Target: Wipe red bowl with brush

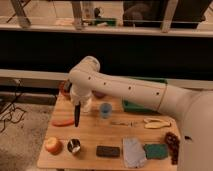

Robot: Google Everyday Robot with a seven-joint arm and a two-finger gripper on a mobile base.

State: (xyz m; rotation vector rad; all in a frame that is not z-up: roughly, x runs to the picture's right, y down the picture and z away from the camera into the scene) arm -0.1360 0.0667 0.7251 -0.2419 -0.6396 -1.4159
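Observation:
My gripper (77, 104) hangs down from the white arm over the left half of the wooden table (90, 135). It is shut on the brush (77, 118), a slim dark stick that points straight down well above the tabletop. The red bowl (63, 89) sits at the table's back left corner. Only its left rim shows, because the arm's wrist covers the rest. The brush tip is in front of the bowl and slightly to its right, apart from it.
An orange carrot (62, 122) lies left of the brush. A blue cup (105, 110) and a white cup (86, 106) stand just right of it. Along the front edge are an orange fruit (52, 145), a metal cup (74, 146), a dark block (107, 151), a grey cloth (133, 151) and a green sponge (156, 151).

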